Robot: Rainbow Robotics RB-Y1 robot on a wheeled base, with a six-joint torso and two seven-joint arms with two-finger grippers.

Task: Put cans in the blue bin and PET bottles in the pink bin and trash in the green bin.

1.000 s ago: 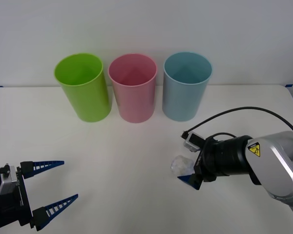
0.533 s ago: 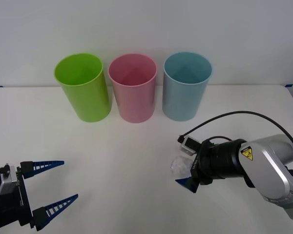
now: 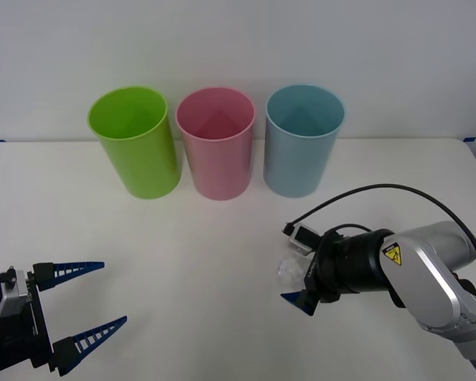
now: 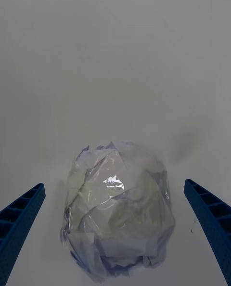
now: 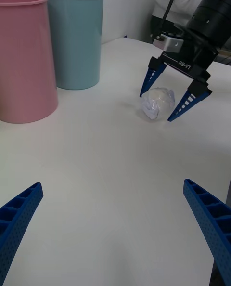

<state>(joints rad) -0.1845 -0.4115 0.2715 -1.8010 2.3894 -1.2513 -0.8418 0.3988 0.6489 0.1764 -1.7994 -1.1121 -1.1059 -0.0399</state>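
- Right gripper: jaws spread wide, one finger either side of the trash, neither finger touching it.
- Change noted: over the last second this gripper has slid left and nearer, bringing the wad between its fingers; closing is judged the next step.
- Trash rests on the table, right of centre, well short of the bins.
- Green bin stands far left of the pink bin and blue bin.
- Left gripper: spread, parked at near left.
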